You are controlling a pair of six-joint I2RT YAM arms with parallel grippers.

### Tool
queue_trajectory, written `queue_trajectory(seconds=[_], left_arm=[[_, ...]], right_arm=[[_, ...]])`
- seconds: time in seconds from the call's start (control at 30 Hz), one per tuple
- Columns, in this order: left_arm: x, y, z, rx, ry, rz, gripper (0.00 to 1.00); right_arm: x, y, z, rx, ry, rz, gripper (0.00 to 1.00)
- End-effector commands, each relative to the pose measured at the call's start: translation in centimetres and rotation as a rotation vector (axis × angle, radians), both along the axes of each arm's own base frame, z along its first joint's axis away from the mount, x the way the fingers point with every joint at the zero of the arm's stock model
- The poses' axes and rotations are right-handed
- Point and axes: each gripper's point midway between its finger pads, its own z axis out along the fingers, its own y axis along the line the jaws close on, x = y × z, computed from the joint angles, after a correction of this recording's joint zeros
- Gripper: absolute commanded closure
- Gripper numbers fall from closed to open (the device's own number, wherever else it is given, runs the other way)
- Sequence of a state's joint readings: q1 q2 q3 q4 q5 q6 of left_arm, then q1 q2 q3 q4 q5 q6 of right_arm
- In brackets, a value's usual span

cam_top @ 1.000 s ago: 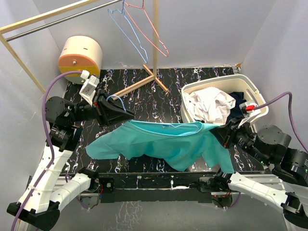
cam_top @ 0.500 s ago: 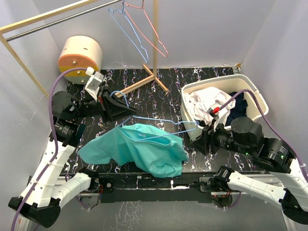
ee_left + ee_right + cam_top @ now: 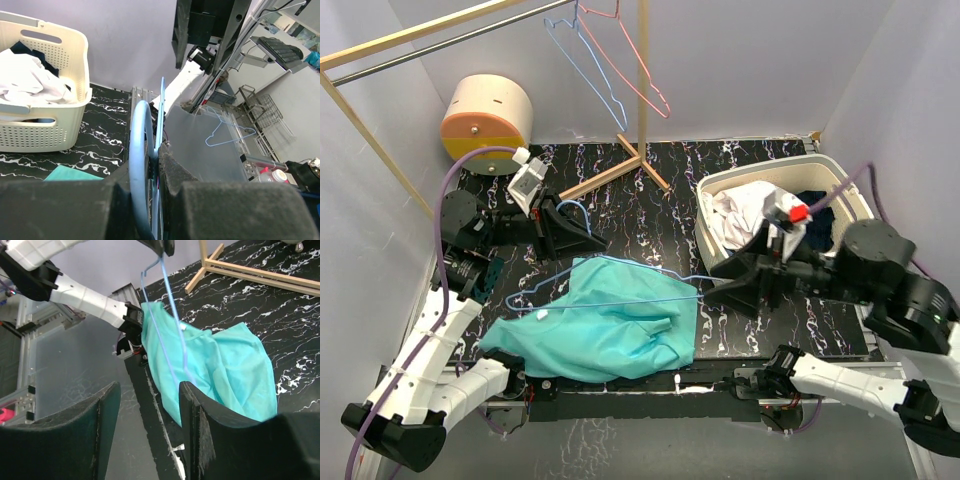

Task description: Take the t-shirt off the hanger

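So, the teal t-shirt (image 3: 610, 325) is lying in a crumpled heap on the black marbled table (image 3: 670, 215), off to the left of the cream plastic laundry basket (image 3: 720, 185) and nearer the front edge than the basket is.

The light-blue wire hanger (image 3: 620, 298) stretches out over the shirt, with its far end reaching towards the basket's near-left corner. The wire looks bare from above and from the right wrist view. I can't tell whether its low end is caught in the fabric or just touching it.

The left gripper (image 3: 590, 238) is well left of the basket and clamped tight on the hanger's hook. The left wrist view shows the blue hook pinched right between the black fingers (image 3: 185, 200).

The right gripper (image 3: 712, 295) sits just in front of the basket's near-left corner. Its jaws are spread apart with the hanger's far end at their tips. From its own camera you look down between the two fingers (image 3: 100, 440) straight at the shirt and the wire, and neither finger touches them.

The basket itself holds a white bundle of clothes (image 3: 745, 220) and something dark behind it.
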State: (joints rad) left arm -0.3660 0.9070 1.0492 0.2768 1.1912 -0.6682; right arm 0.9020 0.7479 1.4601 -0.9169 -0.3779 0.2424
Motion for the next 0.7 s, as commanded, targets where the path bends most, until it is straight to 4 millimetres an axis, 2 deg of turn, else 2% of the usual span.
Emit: queue_trajectory(seconds=[0.0, 0.13, 0.27, 0.37, 0.4, 0.53, 0.6, 0.67], left_arm=[[-1.1, 0.3, 0.4, -0.011, -0.047, -0.036, 1.0], [-1.1, 0.3, 0.6, -0.014, -0.051, -0.039, 1.0], [-1.1, 0.3, 0.6, -0.013, -0.05, -0.038, 1.0], [-1.2, 0.3, 0.6, -0.013, -0.053, -0.037, 1.0], [-1.2, 0.3, 0.6, -0.013, -0.052, -0.036, 1.0], [-1.0, 0.3, 0.6, -0.015, -0.053, -0.025, 1.0], [-0.5, 0.2, 0.4, -0.011, -0.049, -0.001, 1.0], [0.3, 0.2, -0.1, 0.005, -0.022, 0.048, 0.85]], right_arm=[[2.3, 3.2, 0.8, -0.003, -0.068, 0.033, 0.47], [3.6, 5.3, -0.9, -0.052, -0.047, 0.06, 0.47], [3.6, 6.6, -2.3, -0.081, -0.014, 0.115, 0.47], [3.5, 7.0, -3.3, -0.1, 0.012, 0.133, 0.52], [3.5, 7.0, -3.6, -0.104, 0.018, 0.137, 0.56], [3.5, 7.1, -4.5, -0.124, 0.04, 0.143, 0.88], [3.9, 6.8, -4.5, -0.126, 0.042, 0.108, 0.92], [4.2, 6.3, -4.4, -0.126, 0.034, 0.07, 0.92]])
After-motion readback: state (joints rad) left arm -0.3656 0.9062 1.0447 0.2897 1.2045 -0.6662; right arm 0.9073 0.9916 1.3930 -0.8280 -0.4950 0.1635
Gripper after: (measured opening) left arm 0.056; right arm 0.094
